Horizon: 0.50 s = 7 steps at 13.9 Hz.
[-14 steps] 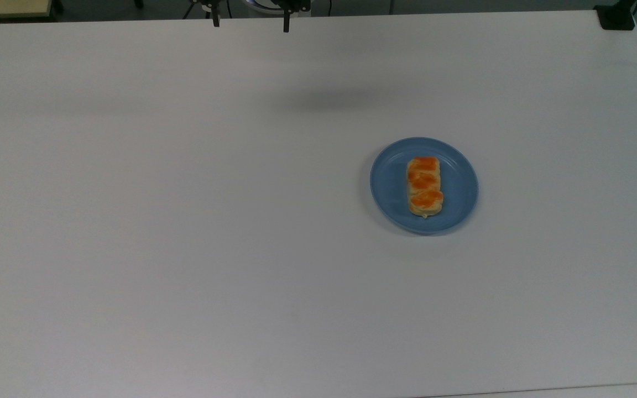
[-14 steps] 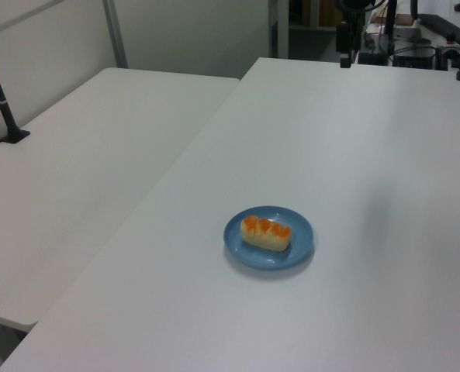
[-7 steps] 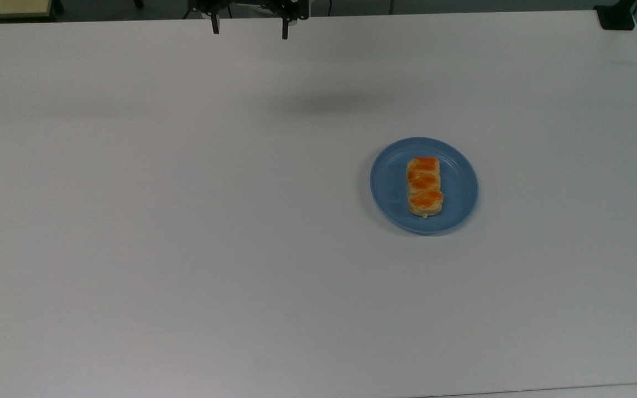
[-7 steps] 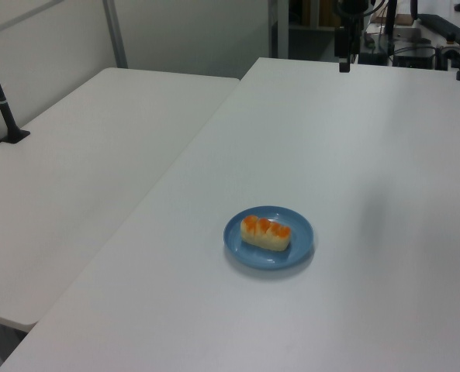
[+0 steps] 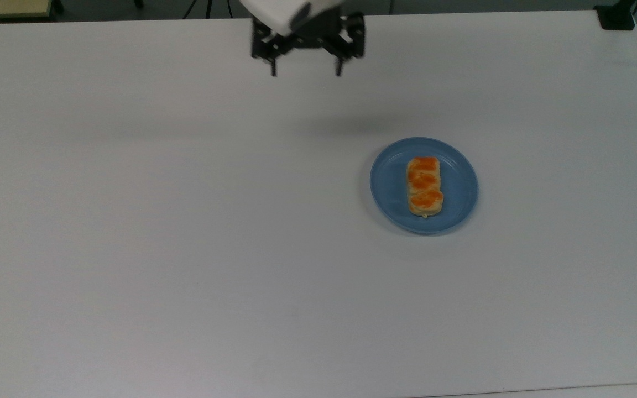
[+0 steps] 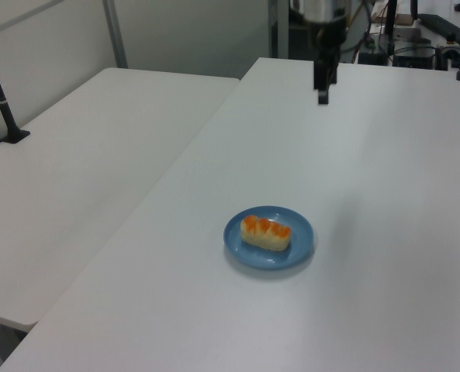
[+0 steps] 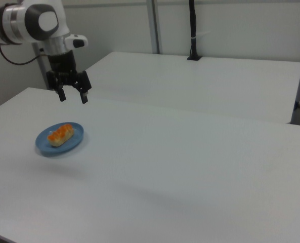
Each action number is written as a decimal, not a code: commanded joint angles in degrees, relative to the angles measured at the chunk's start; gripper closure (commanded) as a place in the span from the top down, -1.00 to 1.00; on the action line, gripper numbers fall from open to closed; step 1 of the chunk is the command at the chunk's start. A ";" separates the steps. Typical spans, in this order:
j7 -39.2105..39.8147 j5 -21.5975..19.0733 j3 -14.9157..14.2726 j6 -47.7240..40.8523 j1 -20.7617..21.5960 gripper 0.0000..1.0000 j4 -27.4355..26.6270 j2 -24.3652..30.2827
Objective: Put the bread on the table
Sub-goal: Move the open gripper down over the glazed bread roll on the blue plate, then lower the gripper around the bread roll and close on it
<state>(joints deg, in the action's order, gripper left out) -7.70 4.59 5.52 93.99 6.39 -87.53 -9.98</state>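
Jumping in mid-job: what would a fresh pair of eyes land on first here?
First, the small tan bread with three orange-glazed bumps, lying on the round blue plate right of centre in the top view. Around it spreads the plain white table. The black two-finger gripper hangs open above the table's far edge, apart from the bread.

The arm point(image 7: 31, 23) is white with rounded, glossy segments, and a grey disc-shaped cap sits on the side of one joint. A black cable trails from its rear. The wrist narrows to a white collar, below which the gripper point(image 7: 72, 95) is black and boxy. Its two fingers point(image 5: 273, 69) are thin, dark prongs, set well apart from each other.
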 commanded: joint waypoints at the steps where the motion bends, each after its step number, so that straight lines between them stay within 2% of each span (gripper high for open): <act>1: -9.14 -0.81 -0.51 8.46 5.73 1.00 0.35 -5.12; 5: -18.82 -0.02 -0.51 19.44 12.14 1.00 0.35 -13.90; 7: -19.63 0.24 -0.59 22.45 13.82 1.00 0.43 -17.16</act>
<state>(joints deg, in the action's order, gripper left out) -24.46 4.61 5.72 112.04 17.25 -87.82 -22.39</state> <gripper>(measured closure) 0.000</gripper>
